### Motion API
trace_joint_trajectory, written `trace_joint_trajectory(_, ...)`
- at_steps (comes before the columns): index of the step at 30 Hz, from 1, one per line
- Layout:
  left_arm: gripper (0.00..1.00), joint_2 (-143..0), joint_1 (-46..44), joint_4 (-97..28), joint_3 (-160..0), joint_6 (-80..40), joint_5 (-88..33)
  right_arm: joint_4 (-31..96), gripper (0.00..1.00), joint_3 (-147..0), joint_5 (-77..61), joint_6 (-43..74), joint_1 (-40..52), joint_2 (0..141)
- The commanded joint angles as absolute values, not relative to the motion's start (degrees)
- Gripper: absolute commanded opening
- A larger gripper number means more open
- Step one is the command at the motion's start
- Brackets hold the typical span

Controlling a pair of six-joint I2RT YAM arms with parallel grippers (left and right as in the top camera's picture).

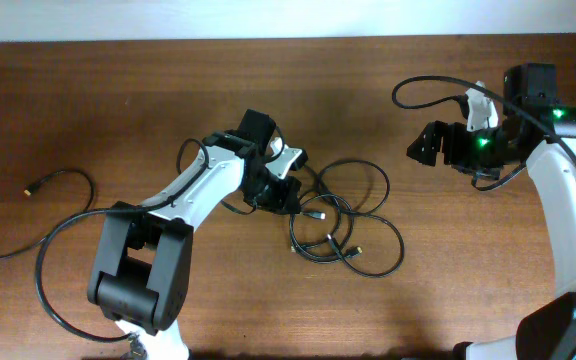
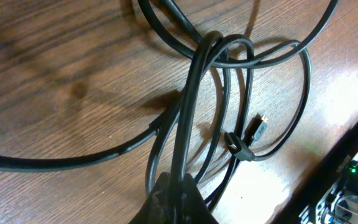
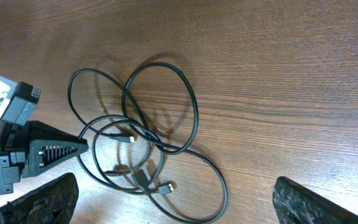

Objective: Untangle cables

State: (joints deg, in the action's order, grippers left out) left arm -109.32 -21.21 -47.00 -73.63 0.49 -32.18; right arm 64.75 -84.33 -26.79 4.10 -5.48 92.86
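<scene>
Wooden table [image 1: 168,80] seen from above, with two white-and-black arms over it. One tangle of thin black cables [image 1: 346,215] lies near the middle, its loops overlapping so much that I cannot count the cords. The left gripper [image 1: 280,190] is down at the tangle's left edge. One single cord [image 1: 68,178] lies well apart near the table's left edge, with a gold plug [image 1: 31,187] at its end. The right gripper [image 1: 423,145] hangs to the right of the tangle, touching none of it.

From the left wrist, the jaws are clenched on a single strand that rises out of the pinch and runs into loops over the wood. One metal-tipped plug [image 2: 260,129] lies just beside those loops.

From the right wrist, its two fingers [image 3: 42,199] stand wide apart, holding nothing. The tangle lies on the wood beyond them with several plug ends [image 3: 168,185] showing, and the left gripper sits at its left side.
</scene>
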Motion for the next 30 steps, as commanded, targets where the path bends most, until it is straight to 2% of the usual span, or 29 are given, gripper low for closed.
trace_joint_trajectory(1,0.0,-109.2,-20.4,-47.7,-74.3,1.1,-35.1,64.8,0.99,-84.2,-26.2,3.5,-5.3,92.6)
trace_joint_trajectory(5,0.0,-103.1,-18.7,-47.7,-77.6,4.4,-49.2,64.8,0.99,-84.2,-26.2,3.4,-5.3,92.6)
trace_joint_trajectory(10,0.0,-91.5,-17.7,-46.7,-85.7,4.4,-49.8,65.6,0.99,-84.2,-26.3,3.4,-5.2,92.6)
trace_joint_trajectory(15,0.0,-79.1,-17.8,-35.1,-89.4,3.6,-50.4,65.8,0.99,-84.2,-26.3,3.2,-5.2,92.6)
trace_joint_trajectory(20,0.0,-72.6,-17.8,-27.8,-89.4,2.2,-50.1,65.9,0.99,-84.2,-26.6,3.0,-5.2,92.6)
trace_joint_trajectory(23,0.0,-71.9,-17.8,-28.7,-89.4,2.2,-46.4,66.7,0.99,-84.2,-38.9,-7.1,-5.2,92.6)
trace_joint_trajectory(26,0.0,-72.0,-17.8,-32.7,-89.4,2.2,-40.4,67.1,0.99,-84.2,-46.5,-11.0,-5.2,92.6)
trace_joint_trajectory(30,0.0,-72.0,-17.8,-33.3,-89.4,2.2,-40.2,67.2,0.99,-84.2,-60.9,-17.6,-5.2,92.6)
